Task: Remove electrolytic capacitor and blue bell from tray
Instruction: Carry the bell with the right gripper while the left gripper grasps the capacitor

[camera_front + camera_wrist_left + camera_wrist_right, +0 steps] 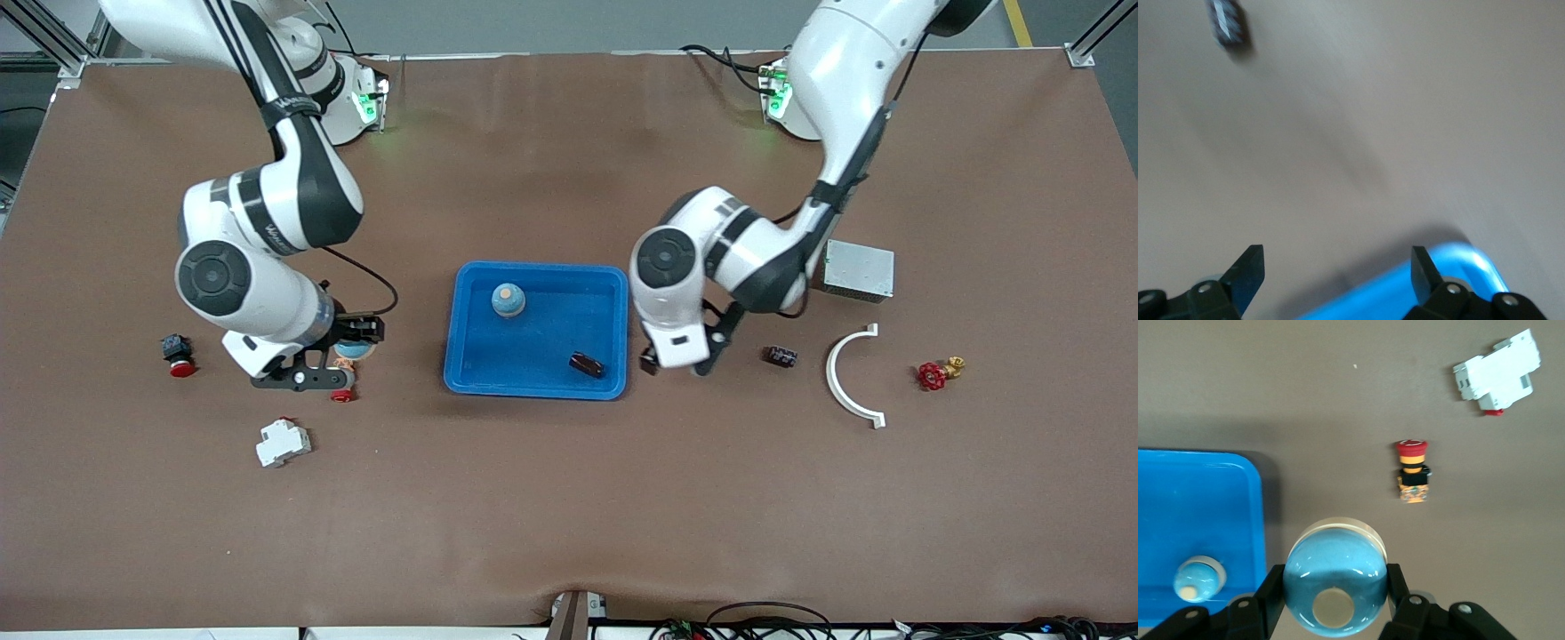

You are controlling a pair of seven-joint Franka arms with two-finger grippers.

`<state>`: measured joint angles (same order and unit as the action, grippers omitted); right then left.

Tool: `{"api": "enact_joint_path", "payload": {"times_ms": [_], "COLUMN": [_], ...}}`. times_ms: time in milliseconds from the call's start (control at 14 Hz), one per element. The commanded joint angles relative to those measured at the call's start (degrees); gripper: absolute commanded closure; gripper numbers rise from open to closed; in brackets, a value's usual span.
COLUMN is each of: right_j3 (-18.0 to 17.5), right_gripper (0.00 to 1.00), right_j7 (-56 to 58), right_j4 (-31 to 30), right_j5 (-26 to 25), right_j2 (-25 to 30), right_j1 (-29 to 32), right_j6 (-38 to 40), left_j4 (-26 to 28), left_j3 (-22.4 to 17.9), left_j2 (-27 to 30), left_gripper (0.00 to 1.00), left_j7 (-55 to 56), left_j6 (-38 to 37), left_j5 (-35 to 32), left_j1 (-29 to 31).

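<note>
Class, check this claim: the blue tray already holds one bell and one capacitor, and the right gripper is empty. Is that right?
Not quite. The blue tray does hold one bell and one capacitor, but the right gripper is not empty: the right wrist view shows it shut on a second bell.

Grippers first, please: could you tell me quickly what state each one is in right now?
Left gripper: open, holding nothing, beside the blue plastic tray.
Right gripper: shut on the round blue bell, over the table.
</note>
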<state>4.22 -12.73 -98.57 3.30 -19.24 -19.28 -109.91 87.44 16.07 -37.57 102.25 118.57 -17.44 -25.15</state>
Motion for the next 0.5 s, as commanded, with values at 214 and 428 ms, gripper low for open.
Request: {"api": "enact_joint_path", "payload": {"times_ms": [214,428], "right_j3": [-1.1,-1.1], "right_gripper": [1.0,1.0], "right_j7": [10.2,14.1], "right_j4": [-17.4,-24.4], "right_j5": [-0.3,-0.3], "right_j2": [10.3,12.9], "right_j1": [5.6,7.8], "right_j6": [-10.3,-16.5], "left_j4": [-5.1,-7.3], "left_j3": [-2.4,-4.2], "left_j2": [-7.3,-10.3], "left_gripper": [0.29,0.32], "left_j7": [1.3,4.0], "left_j6": [9.8,11.4], "left_j5": [-1.4,-1.4], "left_j1": [-6.2,-8.0]}}
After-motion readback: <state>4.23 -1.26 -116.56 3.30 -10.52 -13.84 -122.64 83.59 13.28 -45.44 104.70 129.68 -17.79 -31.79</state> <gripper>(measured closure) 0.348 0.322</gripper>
